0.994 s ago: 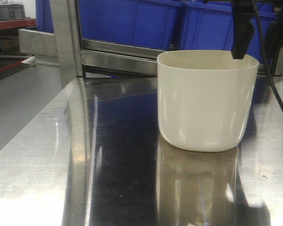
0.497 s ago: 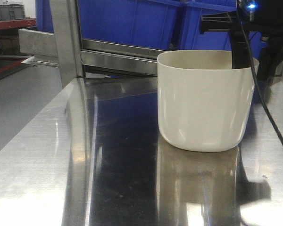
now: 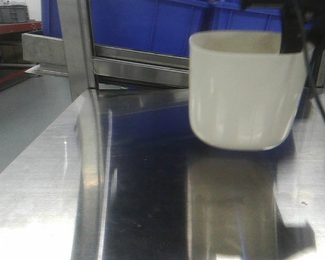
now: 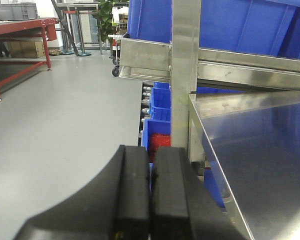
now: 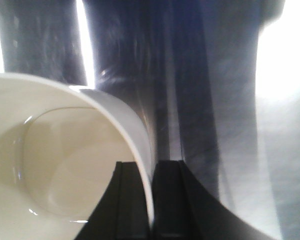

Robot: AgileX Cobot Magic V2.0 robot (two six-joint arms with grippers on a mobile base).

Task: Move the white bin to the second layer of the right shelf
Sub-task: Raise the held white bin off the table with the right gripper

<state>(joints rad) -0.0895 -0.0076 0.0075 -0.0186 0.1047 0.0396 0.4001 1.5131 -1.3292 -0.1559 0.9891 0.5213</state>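
Observation:
The cream-white bin (image 3: 244,89) hangs blurred a little above the steel tabletop (image 3: 124,179), at the right of the front view. My right gripper (image 3: 295,40) comes down from above and is shut on the bin's right wall near the rim. In the right wrist view the bin's rim (image 5: 135,135) runs between the two black fingers (image 5: 167,200), one inside and one outside the bin (image 5: 55,165). My left gripper (image 4: 151,192) is shut and empty, low beside the table's left edge. The shelf's roller level is partly in view in the left wrist view.
Blue crates (image 3: 151,24) stand on a steel rail (image 3: 135,67) behind the table, with an upright steel post (image 3: 76,49) at the left. The left wrist view shows that post (image 4: 185,75), blue crates (image 4: 157,107) below, grey floor and a red workbench (image 4: 20,30).
My right gripper came down over the bin's right wall and shut on it. The bin has risen off the tabletop and shifted slightly right. The left gripper's earlier state is not shown.

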